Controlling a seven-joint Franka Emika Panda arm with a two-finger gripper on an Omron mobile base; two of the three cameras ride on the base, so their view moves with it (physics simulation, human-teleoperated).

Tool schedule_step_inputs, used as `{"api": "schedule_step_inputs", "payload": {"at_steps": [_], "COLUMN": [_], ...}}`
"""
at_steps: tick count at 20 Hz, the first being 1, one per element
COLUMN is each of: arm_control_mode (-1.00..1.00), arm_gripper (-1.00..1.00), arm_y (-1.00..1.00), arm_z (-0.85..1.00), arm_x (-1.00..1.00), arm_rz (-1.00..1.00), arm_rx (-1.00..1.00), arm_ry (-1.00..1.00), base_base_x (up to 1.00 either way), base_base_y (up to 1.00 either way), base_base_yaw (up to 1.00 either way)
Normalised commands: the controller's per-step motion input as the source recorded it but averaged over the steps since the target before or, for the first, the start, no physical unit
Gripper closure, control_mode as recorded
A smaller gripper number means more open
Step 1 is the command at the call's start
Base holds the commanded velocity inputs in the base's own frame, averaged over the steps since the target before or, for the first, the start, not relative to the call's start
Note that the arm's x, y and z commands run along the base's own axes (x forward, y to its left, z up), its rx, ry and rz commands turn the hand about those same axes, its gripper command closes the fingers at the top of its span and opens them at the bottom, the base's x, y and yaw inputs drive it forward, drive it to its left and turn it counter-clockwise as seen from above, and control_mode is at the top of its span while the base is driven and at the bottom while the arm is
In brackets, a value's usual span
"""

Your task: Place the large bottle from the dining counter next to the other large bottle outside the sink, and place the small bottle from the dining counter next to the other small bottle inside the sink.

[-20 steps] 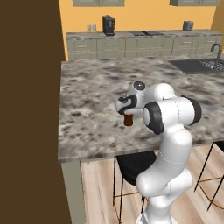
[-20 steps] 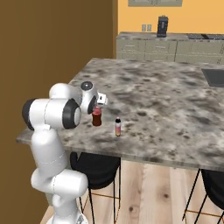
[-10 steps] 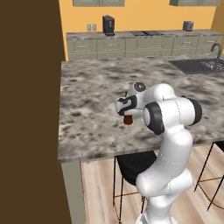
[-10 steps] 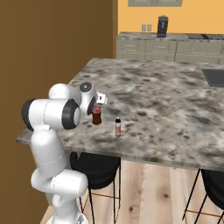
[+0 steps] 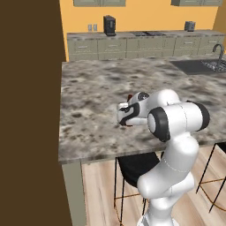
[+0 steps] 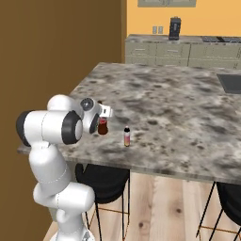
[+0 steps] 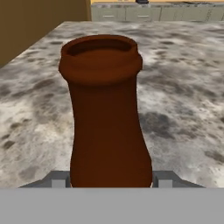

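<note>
You're looking at the two-finger gripper (image 6: 104, 123) having just narrowed from a wider spread — it's now pinching the tall brown glass bottle with the wide, lipped mouth and has stopped closing. In the hand view the brown neck (image 7: 105, 109) is sitting right between the grey fingertips (image 7: 59, 179), touching on both sides. So the grasp looks made; the lift has started, since the bottle is held slightly tilted just above the mottled grey-brown stone dining counter (image 6: 188, 117), close to its near edge and toward the corner by the brown wall.

The small bottle with the dark cap (image 6: 126, 136) is standing just beside it on the same counter, apart from the gripper and untouched.

The dark grey sink basin (image 5: 198, 66) is sitting at the far end of the counter, well apart. You're likely carrying the big bottle away next and driving the base that way — watch the small bottle as the big one is rising. Both placements are still to do.
</note>
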Motion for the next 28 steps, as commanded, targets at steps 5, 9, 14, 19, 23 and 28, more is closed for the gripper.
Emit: {"api": "schedule_step_inputs", "payload": {"at_steps": [5, 9, 14, 19, 23, 28], "arm_control_mode": [-1.00, -1.00, 1.00, 1.00, 1.00, 1.00], "arm_gripper": [1.00, 1.00, 1.00, 1.00, 1.00, 1.00], "arm_y": [0.00, 0.00, 0.00, 0.00, 0.00, 0.00], "arm_z": [0.10, 0.06, 0.00, 0.00, 0.00, 0.00], "arm_x": [-0.01, 0.00, 0.00, 0.00, 0.00, 0.00], "arm_rz": [0.00, 0.00, 0.00, 0.00, 0.00, 0.00], "arm_rx": [0.01, 0.05, 0.06, 0.00, 0.00, 0.00], "arm_ry": [-0.05, -0.02, 0.00, 0.00, 0.00, 0.00], "base_base_x": [0.00, 0.00, 0.00, -0.23, -0.57, -0.49], "base_base_y": [0.00, 0.00, 0.00, 0.00, 0.00, -0.02], "base_base_yaw": [0.00, 0.00, 0.00, 0.00, 0.00, 0.00]}}
